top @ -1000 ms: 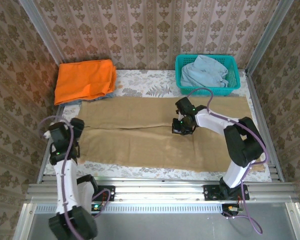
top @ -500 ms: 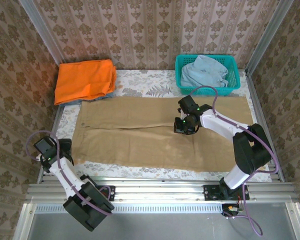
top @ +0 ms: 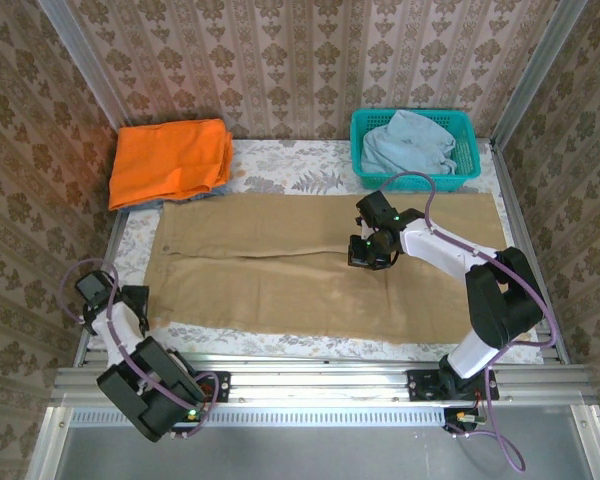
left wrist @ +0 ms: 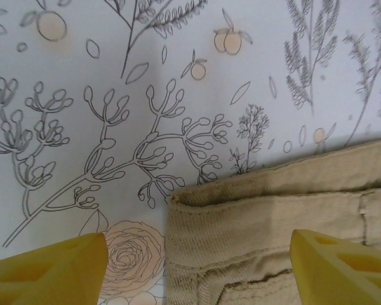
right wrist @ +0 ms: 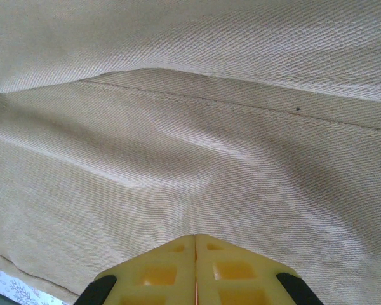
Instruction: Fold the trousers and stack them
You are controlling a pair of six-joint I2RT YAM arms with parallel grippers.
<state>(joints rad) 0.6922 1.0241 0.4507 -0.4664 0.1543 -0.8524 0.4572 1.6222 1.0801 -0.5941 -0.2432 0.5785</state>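
Observation:
The tan trousers lie spread flat across the table, legs running to the right. My left gripper is low at their near left corner. In the left wrist view it stands open, its yellow fingertips on either side of the trousers' stitched corner. My right gripper hovers just above the middle of the trousers. In the right wrist view it is shut, tips together above the rumpled tan cloth, with no cloth seen between them.
A folded orange garment lies at the back left. A teal basket at the back right holds a pale blue garment. A white floral tablecloth covers the table. Papered walls close in on three sides.
My left arm swung down and toward the near edge, bringing its open gripper low beside the trousers' near left corner. The right gripper shifted only slightly.

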